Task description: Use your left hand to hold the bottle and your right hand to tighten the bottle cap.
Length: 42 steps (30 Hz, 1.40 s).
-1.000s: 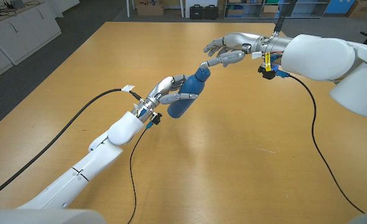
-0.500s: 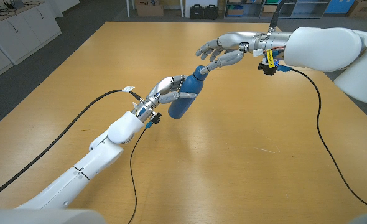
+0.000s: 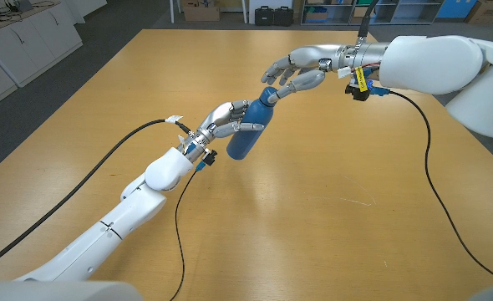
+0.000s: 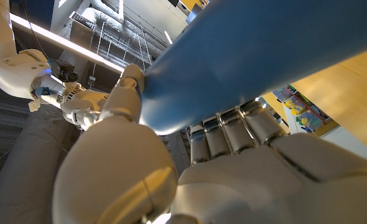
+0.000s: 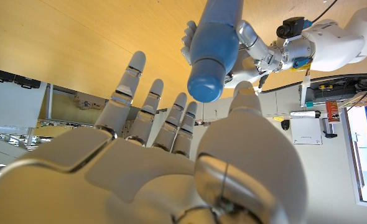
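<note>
Blue bottle (image 3: 248, 127): my left hand (image 3: 221, 122) grips its body, long axis tilted toward my right hand (image 3: 295, 73), fingers spread around the cap (image 3: 266, 96), not yet closed.

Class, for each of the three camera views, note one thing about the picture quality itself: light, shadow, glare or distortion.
Head view: even light, sharp; the bottle casts a soft shadow on the table. Left wrist view: the left robot hand and bottle loom large and stretched by closeness, with bright ceiling light strips. Right wrist view: glare glints on the right robot hand; the cap is sharp.
</note>
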Tool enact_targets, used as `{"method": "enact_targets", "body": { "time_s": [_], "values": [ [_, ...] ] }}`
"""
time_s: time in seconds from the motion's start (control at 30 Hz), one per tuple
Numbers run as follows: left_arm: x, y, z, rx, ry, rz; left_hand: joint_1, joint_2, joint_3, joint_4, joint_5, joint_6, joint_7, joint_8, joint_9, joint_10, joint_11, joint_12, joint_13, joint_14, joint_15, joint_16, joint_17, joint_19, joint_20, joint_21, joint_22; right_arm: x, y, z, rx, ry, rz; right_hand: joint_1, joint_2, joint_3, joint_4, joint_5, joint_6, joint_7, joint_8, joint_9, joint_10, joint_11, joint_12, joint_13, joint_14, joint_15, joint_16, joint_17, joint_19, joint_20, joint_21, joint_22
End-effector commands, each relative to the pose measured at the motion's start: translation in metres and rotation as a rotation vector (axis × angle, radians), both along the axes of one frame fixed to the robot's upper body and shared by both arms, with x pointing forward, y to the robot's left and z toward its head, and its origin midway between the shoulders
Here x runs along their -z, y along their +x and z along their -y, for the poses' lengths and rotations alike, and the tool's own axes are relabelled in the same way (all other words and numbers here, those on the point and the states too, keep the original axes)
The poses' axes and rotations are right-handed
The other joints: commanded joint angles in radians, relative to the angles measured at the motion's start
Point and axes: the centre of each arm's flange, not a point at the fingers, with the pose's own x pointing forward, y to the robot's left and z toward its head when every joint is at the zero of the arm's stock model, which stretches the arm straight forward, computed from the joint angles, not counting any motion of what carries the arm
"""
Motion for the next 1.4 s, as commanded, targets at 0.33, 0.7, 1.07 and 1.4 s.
{"method": "enact_targets", "body": {
  "time_s": [0.33, 0.7, 1.07, 1.4],
  "values": [
    [-0.0013, -0.004, -0.0043, 0.008, -0.011, 0.009, 0.155, 0.209, 0.086, 0.079, 0.006, 0.11, -0.106, 0.007, 0.003, 0.069, -0.063, 0.003, 0.004, 0.006, -0.155, 0.001, 0.004, -0.004, -0.086, -0.002, 0.002, 0.0018, 0.0065, -0.0046, -0.002, 0.01, -0.003, 0.104, 0.032, 0.022, -0.02, 0.04, 0.179, -0.034, 0.056, -0.012, 0.209, -0.014, 0.042, -0.025, 0.166, -0.027, 0.05, -0.024, 0.068, -0.057, 0.02, -0.001],
    [0.0003, -0.0037, -0.0048, 0.006, -0.013, 0.007, 0.155, 0.208, 0.086, 0.079, 0.006, 0.111, -0.107, 0.007, 0.003, 0.07, -0.064, 0.003, 0.004, 0.006, -0.155, 0.001, 0.004, -0.003, -0.086, -0.002, 0.002, 0.0022, 0.0059, -0.0062, 0.019, 0.037, 0.015, 0.156, 0.072, 0.033, -0.002, 0.035, 0.415, -0.034, 0.124, -0.034, 0.467, -0.014, 0.063, -0.058, 0.383, -0.118, 0.103, -0.069, 0.139, -0.119, 0.048, -0.001],
    [-0.0005, -0.0053, -0.0047, 0.006, -0.015, 0.013, 0.156, 0.207, 0.086, 0.079, 0.006, 0.111, -0.107, 0.007, 0.003, 0.07, -0.064, 0.002, 0.005, 0.005, -0.155, 0.001, 0.004, -0.004, -0.086, -0.002, 0.002, 0.0039, 0.0058, -0.0095, 0.028, 0.068, 0.013, 0.13, 0.094, 0.022, 0.032, 0.006, 0.491, -0.009, 0.138, -0.041, 0.628, -0.01, 0.075, -0.062, 0.532, -0.162, 0.144, -0.083, 0.219, -0.178, 0.088, 0.002],
    [-0.0015, -0.0079, -0.0047, 0.005, -0.018, 0.023, 0.156, 0.207, 0.086, 0.079, 0.007, 0.112, -0.109, 0.007, 0.003, 0.069, -0.065, 0.001, 0.005, 0.005, -0.155, 0.0, 0.004, -0.005, -0.086, -0.003, 0.002, 0.0048, 0.0055, -0.01, 0.03, 0.102, -0.007, 0.123, 0.102, 0.018, 0.046, -0.018, 0.602, 0.017, 0.169, -0.042, 0.749, -0.008, 0.092, -0.059, 0.619, -0.175, 0.161, -0.084, 0.29, -0.229, 0.125, 0.003]
  ]
}}
